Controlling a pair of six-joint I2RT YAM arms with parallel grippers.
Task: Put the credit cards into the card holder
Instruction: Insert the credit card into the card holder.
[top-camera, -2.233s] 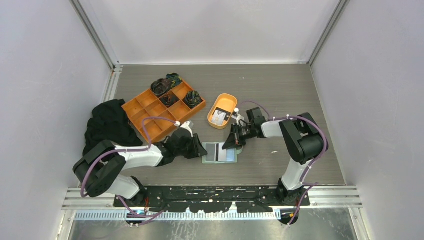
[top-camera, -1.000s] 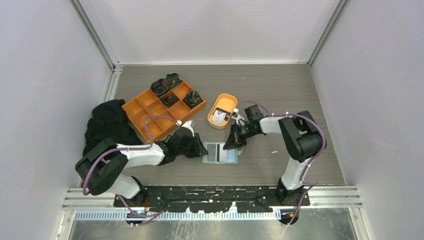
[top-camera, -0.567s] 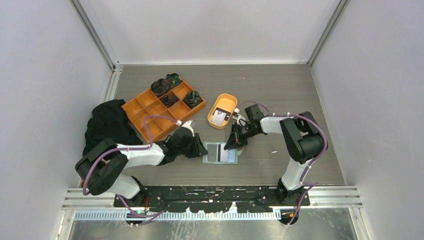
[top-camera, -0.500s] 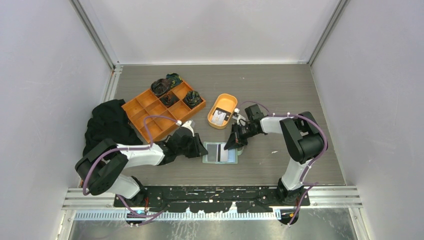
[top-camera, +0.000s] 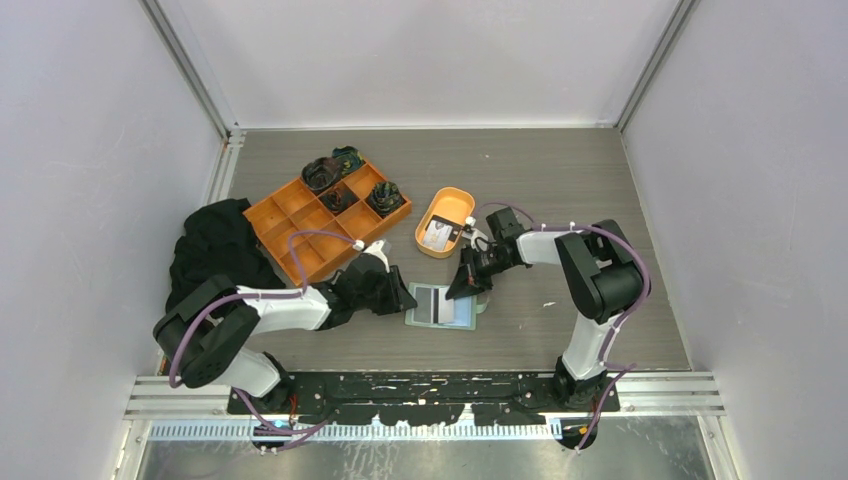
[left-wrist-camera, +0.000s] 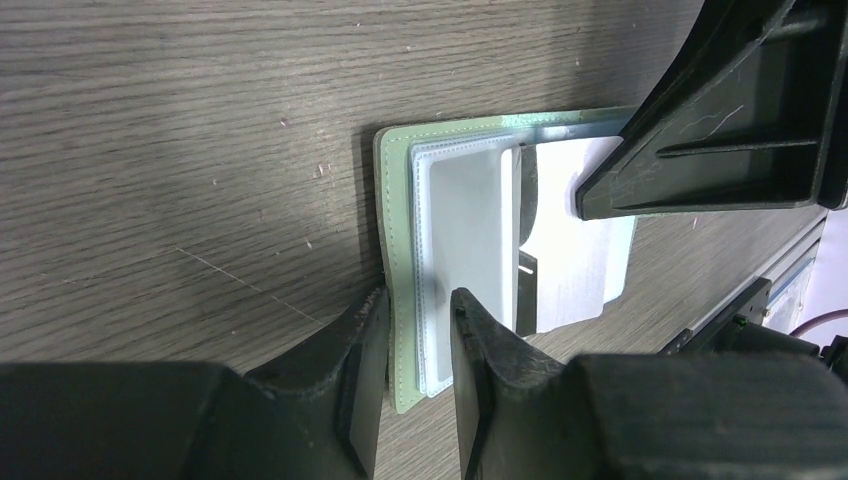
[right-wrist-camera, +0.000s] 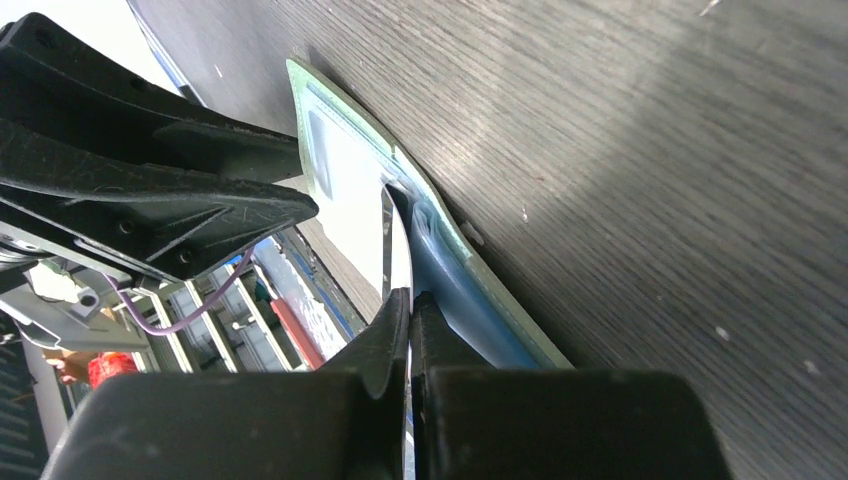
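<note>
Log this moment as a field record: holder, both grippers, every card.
card holder: open, flat on the table
left gripper: jaws slightly apart, tips at the holder's edge
right gripper: shut on held card
held card: white, over the holder's other half; whether it is in a pocket cannot be told
orange dish: beyond the holder, contains spare card

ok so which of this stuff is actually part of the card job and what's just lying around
Job: open sage-green folding wallet; white plastic card pinched in the right gripper; pale card in the oval orange dish.
Lying about: orange compartment tray; dark bundles in it; black cloth heap.
</note>
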